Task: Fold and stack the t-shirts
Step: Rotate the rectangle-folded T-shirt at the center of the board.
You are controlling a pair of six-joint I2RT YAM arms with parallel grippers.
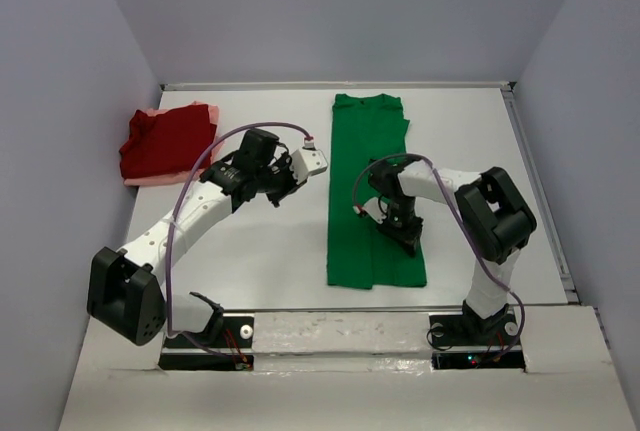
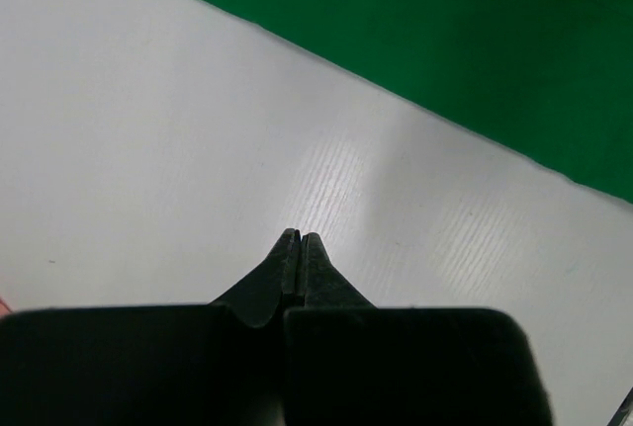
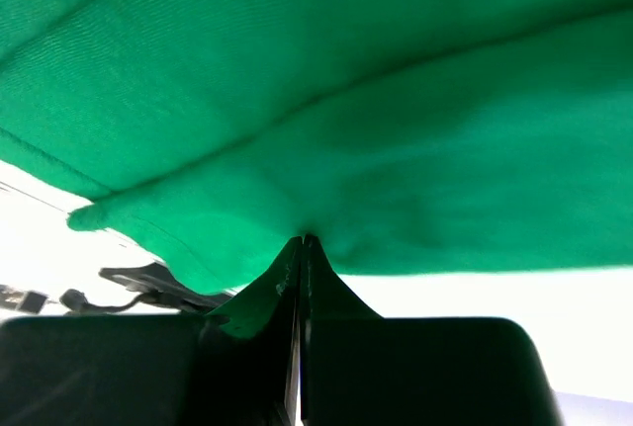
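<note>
- The green t-shirt (image 1: pixel 368 181) lies on the table (image 1: pixel 270 251) as a long narrow strip. It runs from the middle of the far edge toward the near edge, a little right of centre, with its collar end at the far side.
- The right gripper (image 1: pixel 408 239) is down on the near half of that strip, toward its right side.
- In the right wrist view the right gripper (image 3: pixel 302 243) is clenched, fingertips together. It presses on the green t-shirt (image 3: pixel 326 120), and the cloth puckers where the tips meet it.
- The red t-shirt (image 1: pixel 165 141) sits folded near the far left corner of the table, well apart from the green one.
- It rests on top of the pink t-shirt (image 1: pixel 148 182), which shows only as a thin border along the red one's near and right sides.
- The left gripper (image 1: pixel 288 189) hangs over bare table between the stack and the green strip, nearer the strip.
- In the left wrist view the left gripper (image 2: pixel 300 246) is clenched on nothing, its fingers pressed together above the white surface. The green t-shirt's (image 2: pixel 475 41) long edge crosses the view ahead of it.
</note>
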